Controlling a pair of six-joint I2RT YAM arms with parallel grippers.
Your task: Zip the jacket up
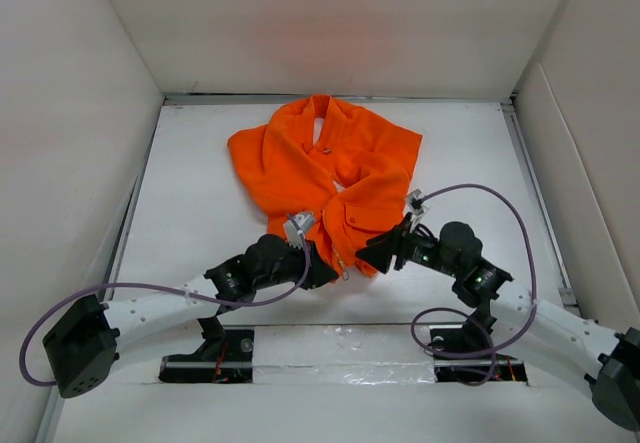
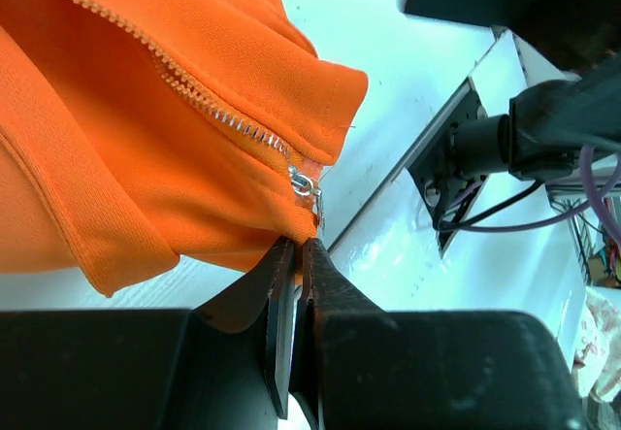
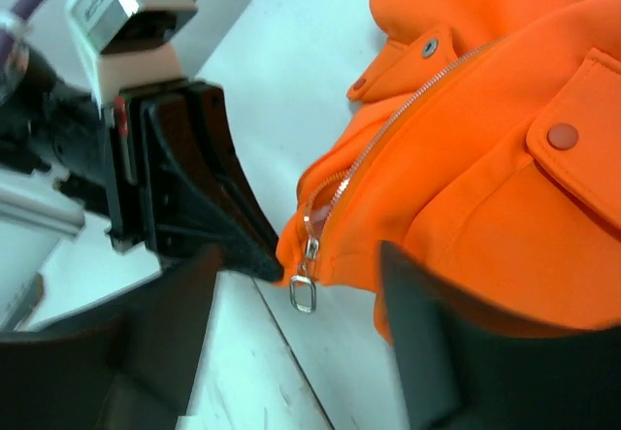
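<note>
Jacket on table, left hand at its near hem, right hand just to the right

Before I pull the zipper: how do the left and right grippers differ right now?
The left gripper is shut, the right gripper open. The left gripper pinches the jacket hem beside the zipper pull; the right gripper holds nothing, the pull showing between its fingers. Both are at the near hem.

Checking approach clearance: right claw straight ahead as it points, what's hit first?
Likely the zipper pull at the jacket hem, between the open fingers of the right claw; left claw pinches the hem right beside it. Depth unclear.
</note>
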